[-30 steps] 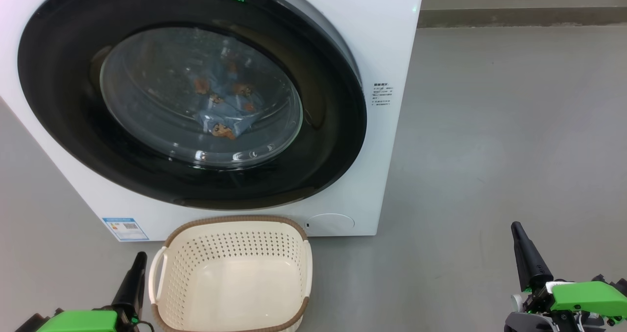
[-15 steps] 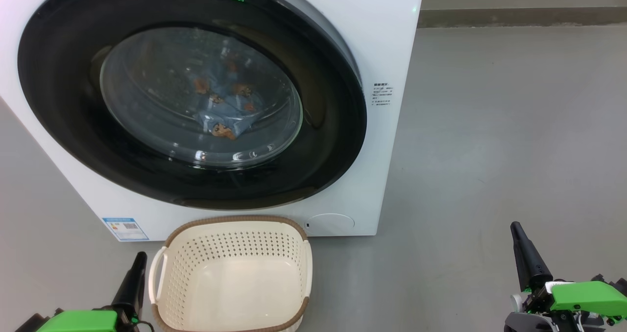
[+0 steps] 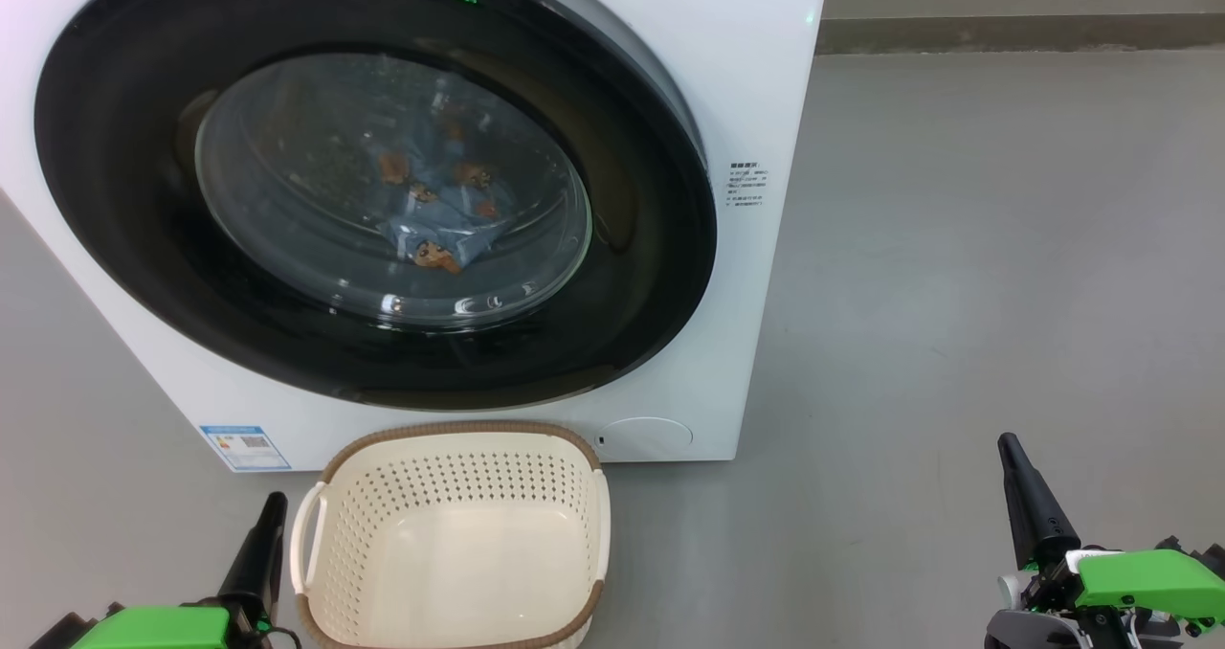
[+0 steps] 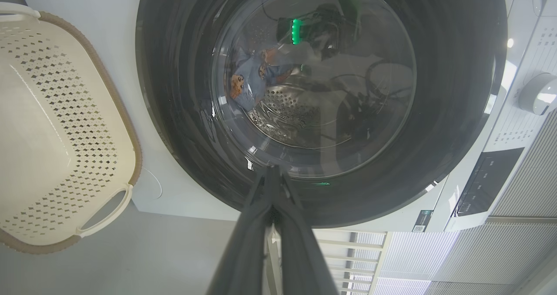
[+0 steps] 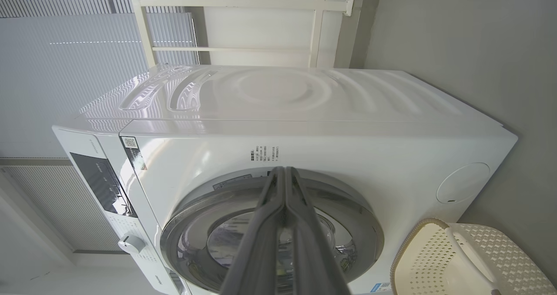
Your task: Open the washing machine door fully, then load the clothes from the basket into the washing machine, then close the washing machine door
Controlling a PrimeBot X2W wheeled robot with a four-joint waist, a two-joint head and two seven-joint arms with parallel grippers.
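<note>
Head view: the washing machine door (image 3: 144, 199) sits closed on the washing machine (image 3: 756, 75), with the clothes (image 3: 435, 223) bundled behind its glass. The basket (image 3: 459, 431) stands on the grey floor (image 3: 957, 247) just before the machine. The left gripper (image 3: 276, 503) is beside the basket and the right gripper (image 3: 1010, 448) well apart, both with fingers pressed together.

washing machine (image 3: 756, 75) white | basket (image 3: 450, 481) cream, perforated | clothes (image 3: 435, 226) blue, orange-printed
</note>
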